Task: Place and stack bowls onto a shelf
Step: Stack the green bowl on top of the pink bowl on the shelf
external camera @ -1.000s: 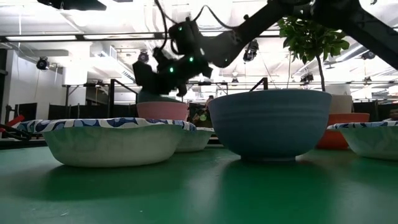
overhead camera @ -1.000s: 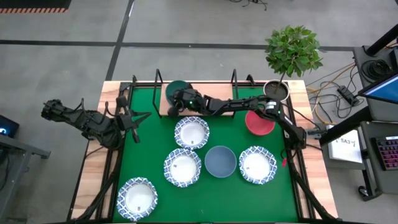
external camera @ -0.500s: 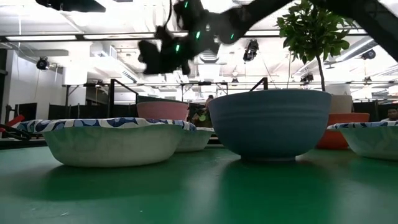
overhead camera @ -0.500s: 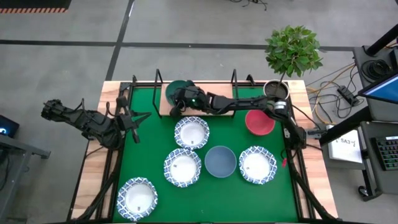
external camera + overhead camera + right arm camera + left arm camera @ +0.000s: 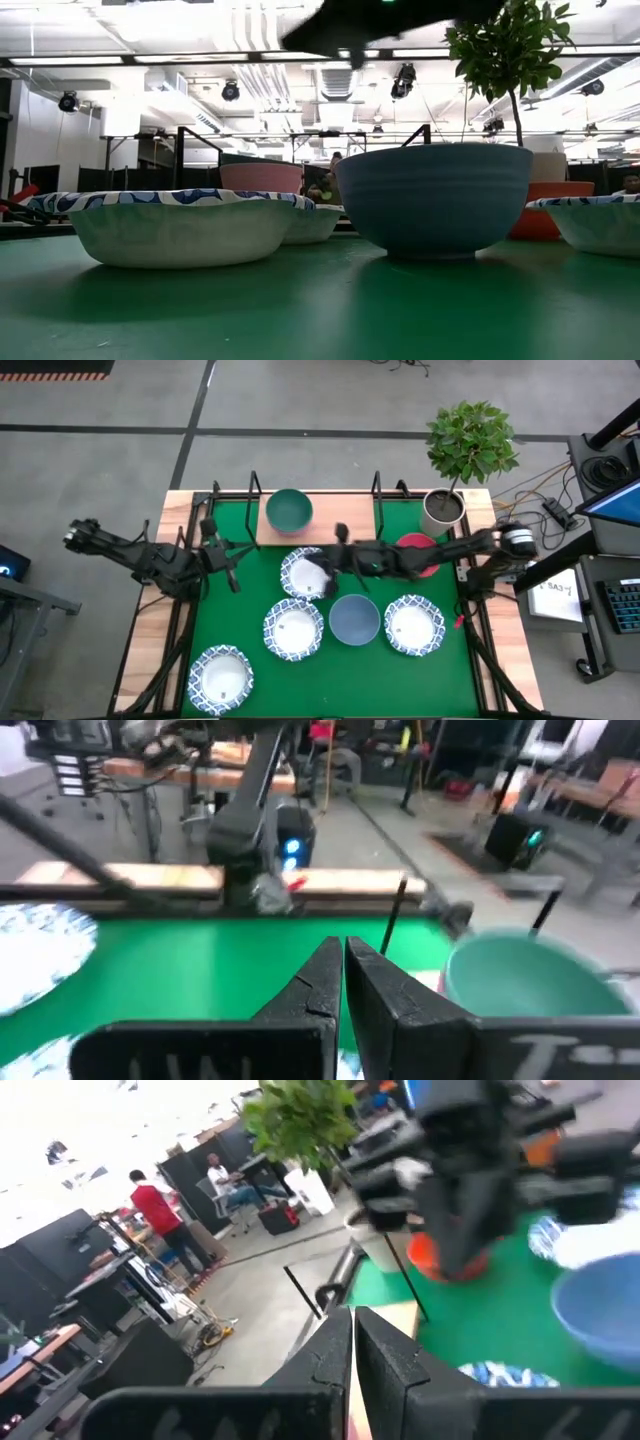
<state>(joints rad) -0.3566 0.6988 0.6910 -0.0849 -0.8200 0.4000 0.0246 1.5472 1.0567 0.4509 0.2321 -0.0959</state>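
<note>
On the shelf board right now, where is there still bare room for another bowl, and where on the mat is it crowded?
The shelf holds only the dark green bowl, stacked in a pink bowl, at its left end; the board from there to the right wire upright is bare. The mat's middle is crowded with patterned bowls and the grey-blue bowl, the shut right gripper above them.

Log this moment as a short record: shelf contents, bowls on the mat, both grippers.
shelf: holds the dark green bowl, which sits on a pink bowl
mat: four white blue-rimmed bowls, the grey-blue bowl, the red bowl at the right edge
right gripper: shut, empty, above the rear blue-rimmed bowl
left gripper: shut, empty, at the mat's left edge
plant pot: back right corner
</note>
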